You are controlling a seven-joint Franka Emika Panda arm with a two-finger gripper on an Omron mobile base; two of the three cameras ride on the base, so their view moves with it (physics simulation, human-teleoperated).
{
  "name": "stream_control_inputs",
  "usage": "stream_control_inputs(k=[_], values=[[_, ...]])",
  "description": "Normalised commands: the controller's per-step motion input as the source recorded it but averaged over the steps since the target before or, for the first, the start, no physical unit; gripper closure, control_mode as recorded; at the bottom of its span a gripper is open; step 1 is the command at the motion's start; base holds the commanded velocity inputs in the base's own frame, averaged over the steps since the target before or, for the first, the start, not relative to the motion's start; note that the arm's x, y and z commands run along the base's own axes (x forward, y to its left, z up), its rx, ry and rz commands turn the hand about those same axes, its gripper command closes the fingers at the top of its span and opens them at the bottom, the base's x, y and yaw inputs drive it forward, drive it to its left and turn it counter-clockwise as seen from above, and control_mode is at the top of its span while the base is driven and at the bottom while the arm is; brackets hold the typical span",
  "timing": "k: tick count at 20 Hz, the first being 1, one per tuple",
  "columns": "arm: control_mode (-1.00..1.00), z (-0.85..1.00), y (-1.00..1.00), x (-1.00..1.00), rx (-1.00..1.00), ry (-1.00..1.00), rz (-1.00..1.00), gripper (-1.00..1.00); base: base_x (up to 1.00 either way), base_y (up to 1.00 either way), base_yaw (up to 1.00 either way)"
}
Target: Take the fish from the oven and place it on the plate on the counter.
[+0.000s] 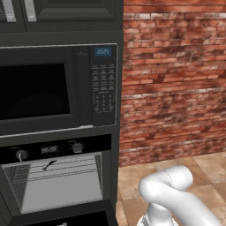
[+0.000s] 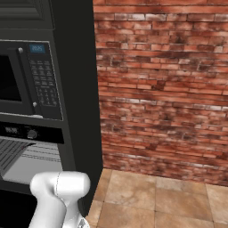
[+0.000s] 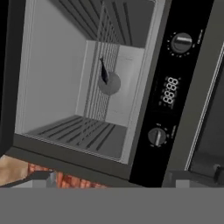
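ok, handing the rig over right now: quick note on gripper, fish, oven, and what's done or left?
Gripper: open, empty, outside the oven and facing its open cavity in the hand view.
Fish: lying on the wire rack inside the oven, toward the back, untouched. Hand view shows it too.
Oven door is down, cavity open. The microwave sits directly above it.
Done: oven opened, arm lined up with the cavity.
Left: reach in, grasp the fish, pull it out, find the plate on the counter and set the fish on it.
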Motion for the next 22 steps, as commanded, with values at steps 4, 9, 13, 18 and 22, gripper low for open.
stream_control_inputs(k=[4,9,13,18,22], values=[[-1.0,0.21,0.0,0.53,0.0,0.17,0.02,-1.0,0.0,0.0,0.0],[-1.0,0.2,0.0,0.68,0.0,0.24,0.01,-1.0,0.0,0.0,0.0],[-1.0,0.0,0.0,0.69,-0.02,0.16,0.0,-1.0,0.0,0.0,0.0],[-1.0,-0.13,0.33,0.4,-0.07,0.03,0.0,-1.0,0.0,0.0,0.0],[-1.0,-0.27,0.24,0.13,-0.07,-0.01,0.0,-1.0,0.0,0.0,0.0]])
